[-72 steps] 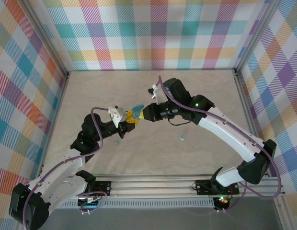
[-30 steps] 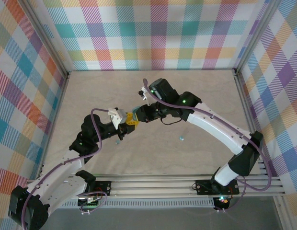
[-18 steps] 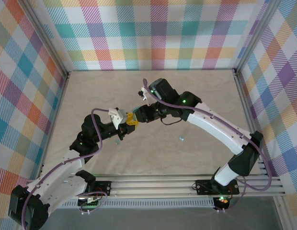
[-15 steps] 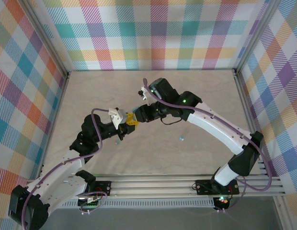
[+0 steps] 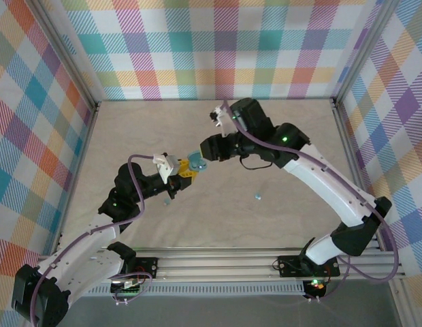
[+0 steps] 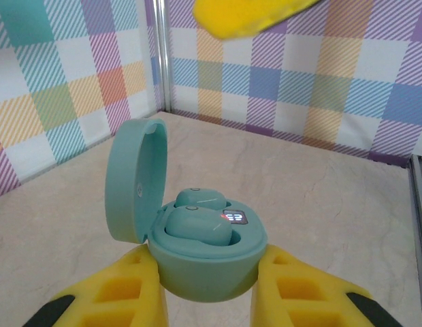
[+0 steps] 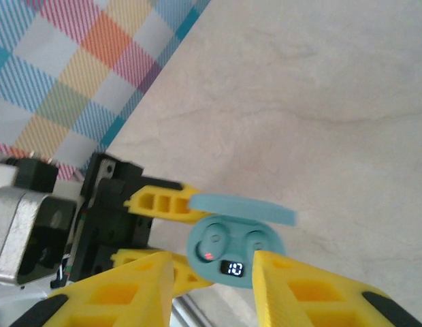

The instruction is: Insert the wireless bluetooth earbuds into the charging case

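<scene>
Top external: earbud (image 5: 257,197) barely discernible

The rounded teal plastic charging case (image 6: 207,266), lid hinged open, sits upright clamped in the left pincer (image 6: 207,293) with 2 glossy teal earbuds (image 6: 197,225) seated inside, while 2 more tiny buds (image 5: 257,197) lie loose on the table (image 5: 129,129).

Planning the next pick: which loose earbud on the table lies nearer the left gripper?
The bud just on the near side of the left gripper; the other bud lies farther off to the right.
</scene>
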You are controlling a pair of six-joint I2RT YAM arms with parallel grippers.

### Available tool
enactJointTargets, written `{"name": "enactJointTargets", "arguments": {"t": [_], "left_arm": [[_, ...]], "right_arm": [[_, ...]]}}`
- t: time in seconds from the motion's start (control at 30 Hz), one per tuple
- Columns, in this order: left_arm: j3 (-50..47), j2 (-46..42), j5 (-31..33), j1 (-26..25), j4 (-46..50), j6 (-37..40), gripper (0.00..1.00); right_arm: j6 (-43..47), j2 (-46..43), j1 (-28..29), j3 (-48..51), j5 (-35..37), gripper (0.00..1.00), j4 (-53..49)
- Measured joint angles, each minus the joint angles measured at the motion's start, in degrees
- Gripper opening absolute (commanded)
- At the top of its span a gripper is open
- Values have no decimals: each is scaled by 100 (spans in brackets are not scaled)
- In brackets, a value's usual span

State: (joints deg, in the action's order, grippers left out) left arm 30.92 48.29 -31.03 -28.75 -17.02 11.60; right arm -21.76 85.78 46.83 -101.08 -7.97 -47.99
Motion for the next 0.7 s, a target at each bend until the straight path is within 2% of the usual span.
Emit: {"name": "enactJointTargets", "arguments": {"t": [0.2,0.47,0.7], "left_arm": [[0,-157,-68,0,-11,2,5],[0,-199,-254,0,-7,4,5],[0,-188,-256,0,33,4,6]], "right_arm": [[-46,153,-422,-28,-264,38,50],[-44,717,-411,-28,-855,39,201],[-44,789,-413,-28,-1169,38,225]]}}
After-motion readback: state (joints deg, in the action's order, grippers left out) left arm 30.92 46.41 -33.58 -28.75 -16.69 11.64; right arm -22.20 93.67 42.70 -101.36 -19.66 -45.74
